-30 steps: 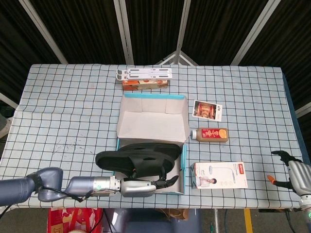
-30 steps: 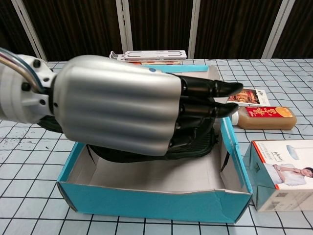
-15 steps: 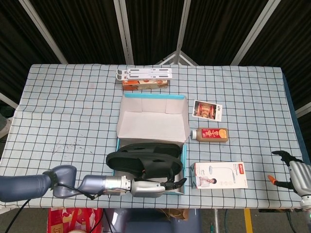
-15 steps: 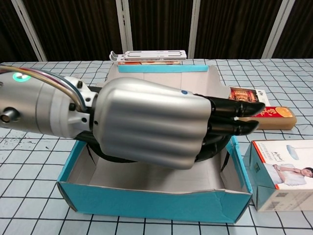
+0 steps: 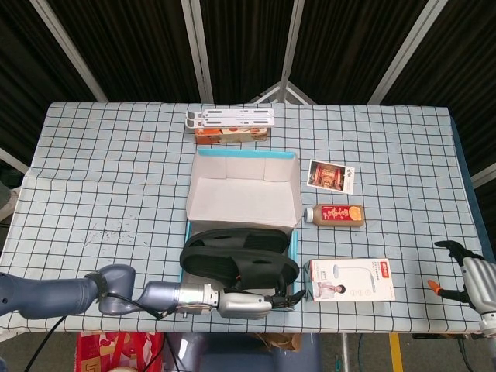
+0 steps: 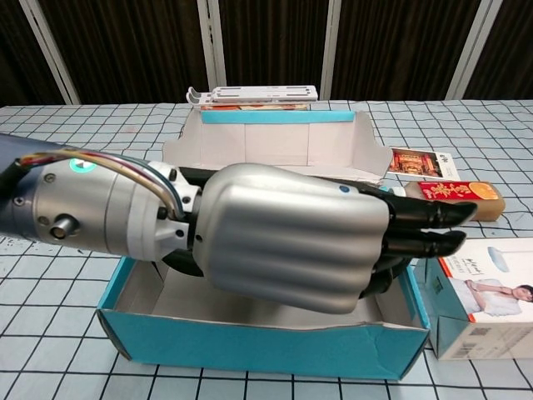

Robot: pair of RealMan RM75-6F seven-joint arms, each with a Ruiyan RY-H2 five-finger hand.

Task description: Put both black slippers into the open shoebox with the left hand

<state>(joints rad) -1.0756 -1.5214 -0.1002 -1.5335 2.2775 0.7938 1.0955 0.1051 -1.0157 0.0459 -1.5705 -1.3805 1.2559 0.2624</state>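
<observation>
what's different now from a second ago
The left robot hand carried the black slippers rightward, from overhanging the shoebox's left edge to over its open tray. It holds them as before. The right robot hand, bottle and white carton stayed put.

slippers: largely covered in the chest view by the left hand
shoebox: floor mostly hidden behind that hand
right hand: cut off by the head view's edge; its fingers are open
</observation>
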